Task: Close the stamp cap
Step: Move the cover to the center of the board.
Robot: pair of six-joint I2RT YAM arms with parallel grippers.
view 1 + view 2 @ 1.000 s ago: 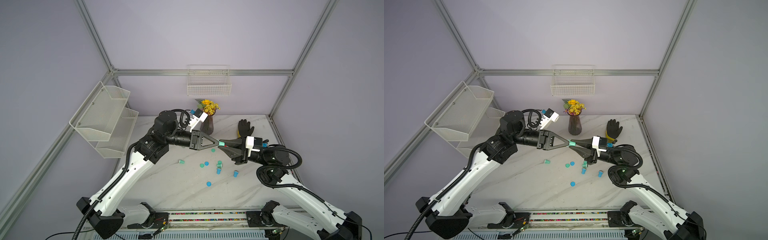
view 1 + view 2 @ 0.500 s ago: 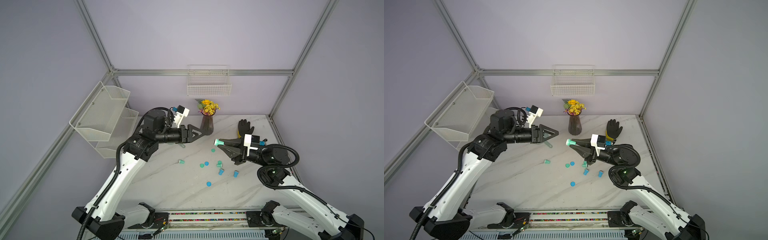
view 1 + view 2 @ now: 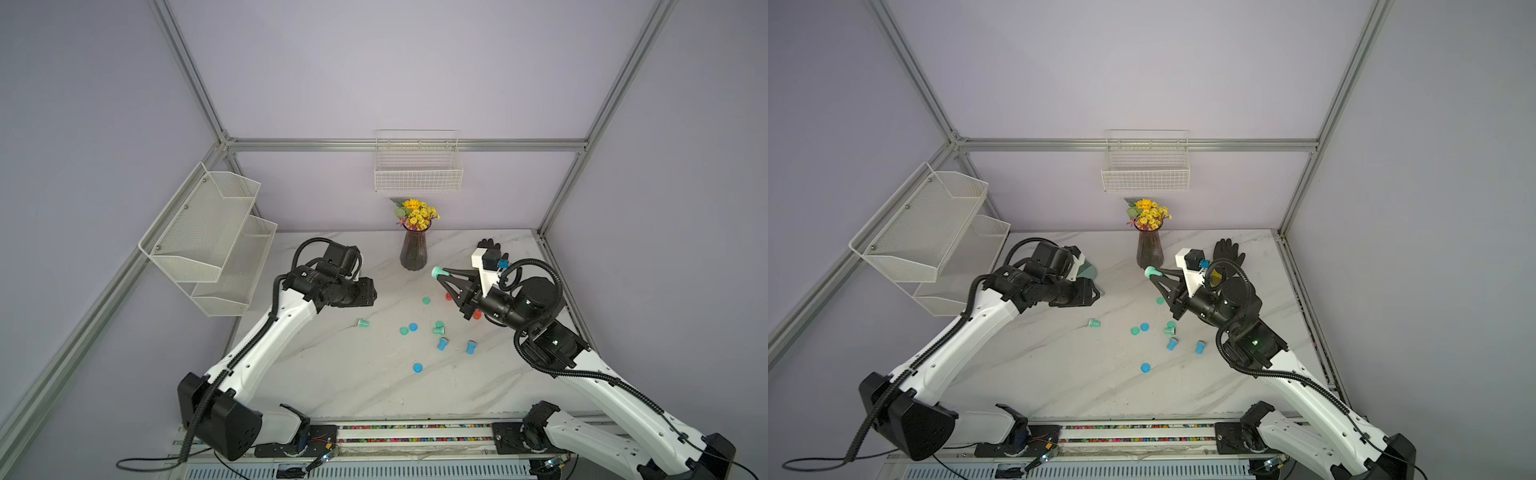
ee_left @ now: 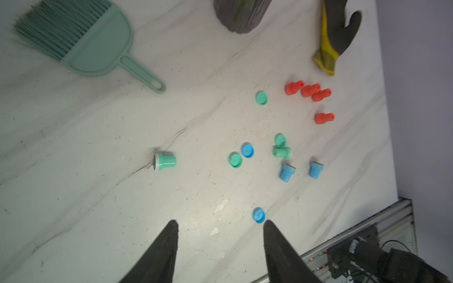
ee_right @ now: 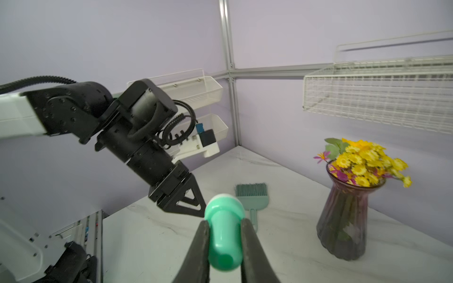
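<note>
Here, your right claw (image 5: 225, 223) holds the green stamp (image 5: 225, 245) aloft while your left claw (image 4: 220, 221) stands open.
Your right arm reaches in over the desk (image 3: 332, 374) with its forearm raised. Its claw points toward the left arm and is clamped on the stamp's narrow stem, wide end outermost, near the vase (image 3: 414, 253). Your left arm is bent at the elbow, wrist pitched down at the desk. Its fingers are spread with nothing between them, well apart from the stamp. In the left wrist view a blue cap (image 4: 258, 215) lies on the desk just beside one fingertip.
</note>
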